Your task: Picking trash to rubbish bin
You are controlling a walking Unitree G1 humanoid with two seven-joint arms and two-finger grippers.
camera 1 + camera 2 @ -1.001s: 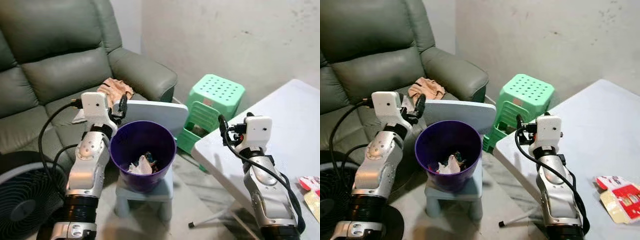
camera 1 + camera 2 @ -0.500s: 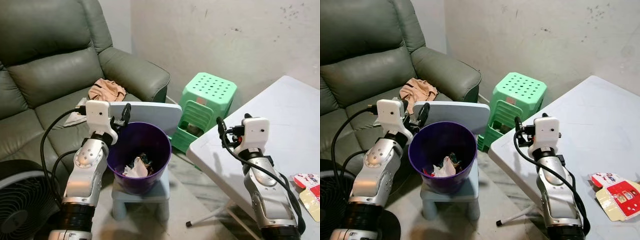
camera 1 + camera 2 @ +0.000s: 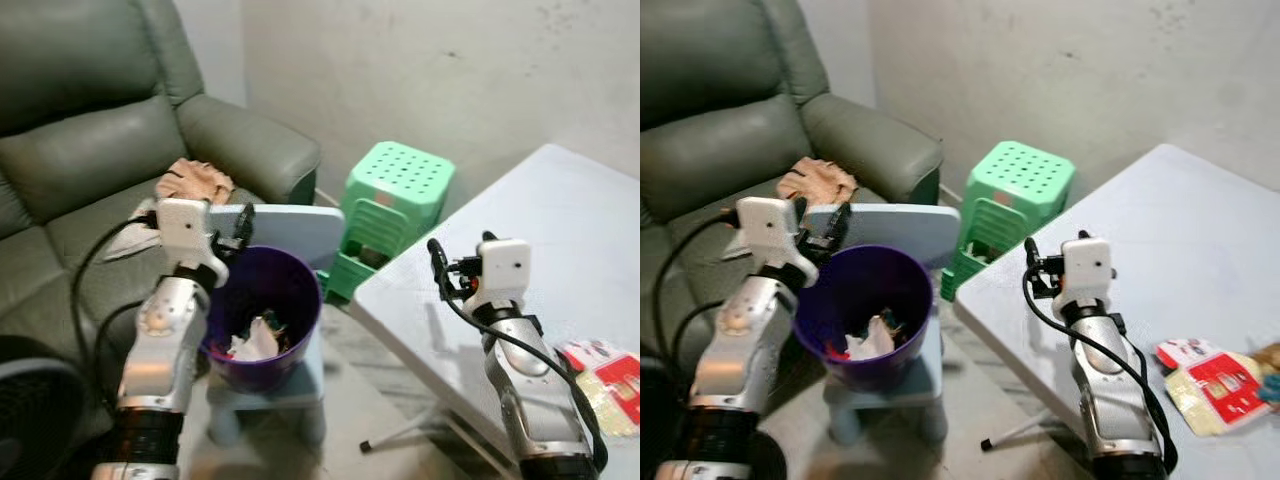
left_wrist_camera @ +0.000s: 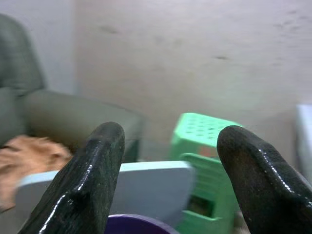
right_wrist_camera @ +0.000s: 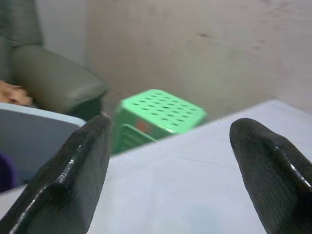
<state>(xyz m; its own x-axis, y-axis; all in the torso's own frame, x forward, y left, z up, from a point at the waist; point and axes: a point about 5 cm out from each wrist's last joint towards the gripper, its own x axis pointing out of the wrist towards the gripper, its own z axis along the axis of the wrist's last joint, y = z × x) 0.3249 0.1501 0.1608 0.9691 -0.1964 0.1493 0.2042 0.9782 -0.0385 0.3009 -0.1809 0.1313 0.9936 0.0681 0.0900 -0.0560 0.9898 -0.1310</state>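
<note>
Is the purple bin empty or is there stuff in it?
Not empty. The purple bin has crumpled trash lying at its bottom, well below the rim.

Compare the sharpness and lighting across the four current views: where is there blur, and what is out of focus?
Left and right eye views: evenly lit but slightly soft with motion blur; the purple bin and red-and-white packaging on the table smear a little. Left wrist view: fingers are close and blurred, the green stool hazy. Right wrist view: fingers loom soft, the stool likewise unfocused.
</note>
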